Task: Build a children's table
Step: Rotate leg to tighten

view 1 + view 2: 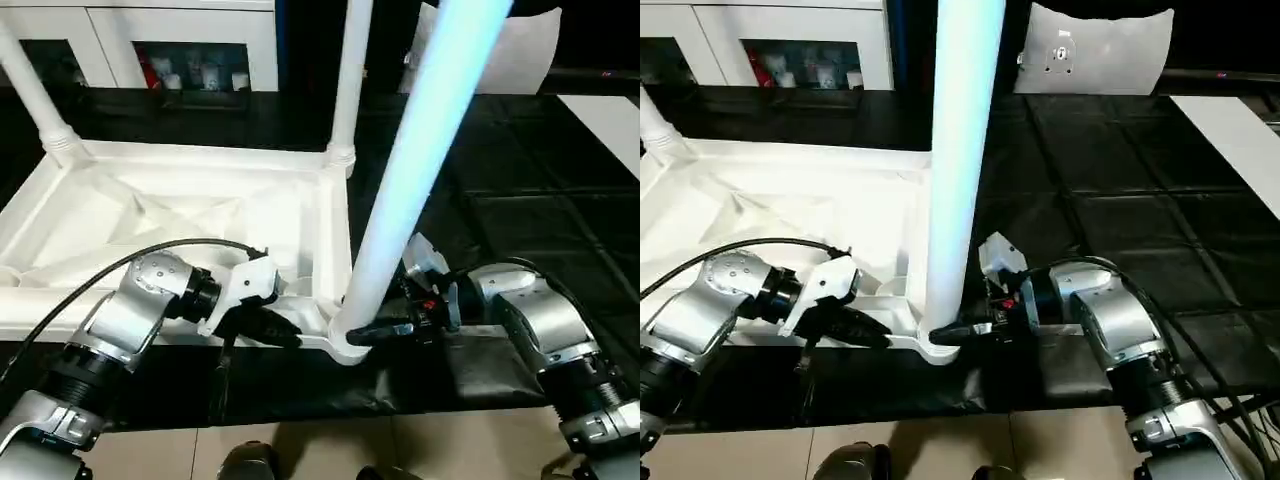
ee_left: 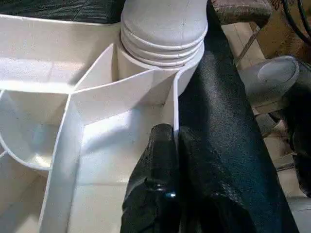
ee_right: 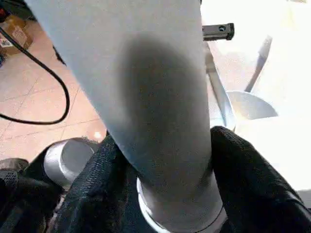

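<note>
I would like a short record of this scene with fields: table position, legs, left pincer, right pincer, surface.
table position: white table top lies upside down, ribbed underside facing up
legs: near leg stands in the front corner socket; two more legs stand at the far corners
left pincer: left pincer is shut on the table top's near rim, beside the front corner
right pincer: right pincer has one finger on each side of the near leg's base
surface: black mat on the workbench
</note>
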### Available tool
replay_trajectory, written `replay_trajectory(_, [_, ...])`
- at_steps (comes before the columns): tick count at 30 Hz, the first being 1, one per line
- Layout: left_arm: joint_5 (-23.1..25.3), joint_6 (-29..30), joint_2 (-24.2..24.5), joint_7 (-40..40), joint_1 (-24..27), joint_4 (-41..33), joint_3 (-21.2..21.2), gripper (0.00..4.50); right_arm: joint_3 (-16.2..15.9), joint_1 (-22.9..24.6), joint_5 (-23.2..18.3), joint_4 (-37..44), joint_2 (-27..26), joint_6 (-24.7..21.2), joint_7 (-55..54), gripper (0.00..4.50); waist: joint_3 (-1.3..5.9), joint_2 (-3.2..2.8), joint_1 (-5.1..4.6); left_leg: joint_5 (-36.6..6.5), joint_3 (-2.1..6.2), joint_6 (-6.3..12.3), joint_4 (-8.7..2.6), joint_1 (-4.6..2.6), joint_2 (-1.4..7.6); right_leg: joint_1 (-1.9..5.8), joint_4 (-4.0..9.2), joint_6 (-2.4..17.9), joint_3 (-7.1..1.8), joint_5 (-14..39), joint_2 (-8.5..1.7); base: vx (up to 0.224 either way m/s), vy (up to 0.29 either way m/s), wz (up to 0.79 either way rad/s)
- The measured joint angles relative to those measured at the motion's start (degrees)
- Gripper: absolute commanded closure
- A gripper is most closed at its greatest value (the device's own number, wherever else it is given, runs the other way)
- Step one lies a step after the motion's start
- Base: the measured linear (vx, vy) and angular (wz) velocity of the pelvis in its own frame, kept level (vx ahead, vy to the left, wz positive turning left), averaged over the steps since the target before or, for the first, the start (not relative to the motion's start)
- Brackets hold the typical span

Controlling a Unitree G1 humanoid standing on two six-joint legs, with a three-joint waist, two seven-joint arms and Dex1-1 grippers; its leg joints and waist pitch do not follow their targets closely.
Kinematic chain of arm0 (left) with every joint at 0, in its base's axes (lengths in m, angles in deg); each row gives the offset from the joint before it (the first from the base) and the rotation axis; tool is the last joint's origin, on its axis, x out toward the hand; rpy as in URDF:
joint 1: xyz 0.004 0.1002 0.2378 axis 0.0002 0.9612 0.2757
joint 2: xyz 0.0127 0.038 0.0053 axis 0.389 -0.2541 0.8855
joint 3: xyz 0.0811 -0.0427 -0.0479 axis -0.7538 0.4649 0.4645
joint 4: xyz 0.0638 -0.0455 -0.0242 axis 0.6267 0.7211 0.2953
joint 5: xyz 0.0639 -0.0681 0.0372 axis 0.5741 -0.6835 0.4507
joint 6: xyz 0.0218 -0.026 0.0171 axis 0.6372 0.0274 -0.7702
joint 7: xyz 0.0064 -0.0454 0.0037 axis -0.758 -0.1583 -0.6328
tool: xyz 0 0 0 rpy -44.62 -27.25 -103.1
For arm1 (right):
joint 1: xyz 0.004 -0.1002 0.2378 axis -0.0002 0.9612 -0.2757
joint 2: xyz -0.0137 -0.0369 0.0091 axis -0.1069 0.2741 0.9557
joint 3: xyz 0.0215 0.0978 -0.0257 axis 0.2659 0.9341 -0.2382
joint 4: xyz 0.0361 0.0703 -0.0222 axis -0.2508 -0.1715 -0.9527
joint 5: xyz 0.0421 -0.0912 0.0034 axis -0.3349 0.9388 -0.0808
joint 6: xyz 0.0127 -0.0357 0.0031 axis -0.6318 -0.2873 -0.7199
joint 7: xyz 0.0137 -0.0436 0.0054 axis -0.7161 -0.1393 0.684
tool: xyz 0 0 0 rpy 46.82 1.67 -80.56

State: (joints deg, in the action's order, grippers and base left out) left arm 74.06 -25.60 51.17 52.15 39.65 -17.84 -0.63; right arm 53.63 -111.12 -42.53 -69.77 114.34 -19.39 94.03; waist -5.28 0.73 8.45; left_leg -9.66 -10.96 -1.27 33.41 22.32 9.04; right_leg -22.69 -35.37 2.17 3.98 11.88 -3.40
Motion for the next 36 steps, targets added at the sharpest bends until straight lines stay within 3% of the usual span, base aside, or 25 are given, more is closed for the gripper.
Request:
replay_trajectory(3, [-0.05,0.01,-0.20,-0.08,0.09,-0.05,0.00,4.50,0.05,0.02,-0.04,0.33,0.12,-0.62,-0.04,2.37,0.00,0.00,0.04,0.00,0.00,0.00,0.03,0.00,0.00,0.01,0.00,0.00,0.00,0.00,0.00,0.000,0.000,0.00])
replay_trajectory(9, [-1.12,4.22,-2.19,-3.16,0.69,-1.12,1.50,4.50,3.50,5.03,-1.46,7.84,-1.29,-7.62,-7.58,2.43,0.00,-0.02,0.42,-0.03,-0.02,0.04,0.06,-0.02,0.01,0.03,-0.03,0.01,-0.01,-0.02,-0.02,0.000,0.000,0.00])
replay_trajectory(13, [1.30,8.35,-4.83,-11.49,0.02,-0.18,3.73,4.50,6.34,5.82,1.80,9.03,-6.66,-10.32,-21.57,2.43,0.02,-0.08,-1.09,0.04,-0.03,-0.09,0.06,-0.25,0.03,0.05,-0.10,-0.08,-0.06,-0.19,-0.01,0.000,0.000,0.00])
replay_trajectory(17, [2.90,12.56,-9.05,-19.81,-0.93,0.17,5.34,4.50,9.79,5.11,5.04,9.10,-13.22,-13.29,-35.21,2.46,0.04,-0.11,-3.33,0.06,-0.03,-0.11,0.07,-0.37,0.05,0.10,0.04,-0.28,-0.05,-0.26,-0.01,0.000,0.000,0.00])
replay_trajectory(22, [5.58,17.62,-16.38,-32.94,-3.87,2.86,7.73,4.50,14.65,1.48,9.73,5.61,-25.60,-14.73,-57.47,2.48,0.05,-0.13,-4.12,0.10,-0.07,-0.19,-0.02,-0.36,0.07,-0.04,0.03,-0.24,-0.06,-0.36,0.00,0.000,0.000,0.00])
replay_trajectory(26, [6.62,19.72,-19.89,-39.16,-4.40,2.56,8.40,4.50,15.81,-1.15,11.91,2.39,-29.76,-12.88,-66.90,2.48,0.06,-0.12,-4.52,0.10,-0.15,-0.18,-0.23,-0.30,0.06,-0.02,0.33,0.04,-0.09,-0.54,0.00,0.000,0.000,0.00])
replay_trajectory(28, [6.91,20.38,-20.29,-40.12,-4.40,1.86,8.40,4.50,15.94,-1.62,12.15,1.41,-30.38,-11.55,-68.12,1.78,0.06,-0.12,-4.51,0.09,-0.19,-0.17,-0.31,-0.22,0.06,-0.10,0.39,0.01,-0.08,-0.52,0.00,0.000,0.000,0.00])
replay_trajectory(30, [6.92,20.64,-20.29,-40.26,-4.40,1.58,8.36,4.50,15.94,-1.59,12.12,1.25,-30.83,-10.80,-68.12,1.76,0.06,-0.12,-4.51,0.08,-0.23,-0.17,-0.41,-0.19,0.06,-0.18,0.40,-0.05,-0.09,-0.48,0.00,0.000,0.000,0.00])
replay_trajectory(33, [6.97,20.65,-19.44,-39.34,-4.30,0.80,7.51,4.50,15.79,-0.52,12.15,1.54,-30.46,-8.94,-66.85,1.31,0.05,-0.12,-4.46,0.08,-0.24,-0.17,-0.46,-0.15,0.06,-0.24,0.40,-0.08,-0.07,-0.47,0.01,0.000,0.000,0.00])
replay_trajectory(36, [6.90,19.11,-17.62,-37.10,-3.76,-0.23,6.08,4.50,14.04,1.28,10.89,3.10,-26.46,-7.87,-60.09,1.08,0.04,-0.10,-4.34,0.07,-0.25,-0.15,-0.46,-0.12,0.06,-0.24,0.43,-0.10,-0.07,-0.45,0.01,0.000,0.000,0.00])
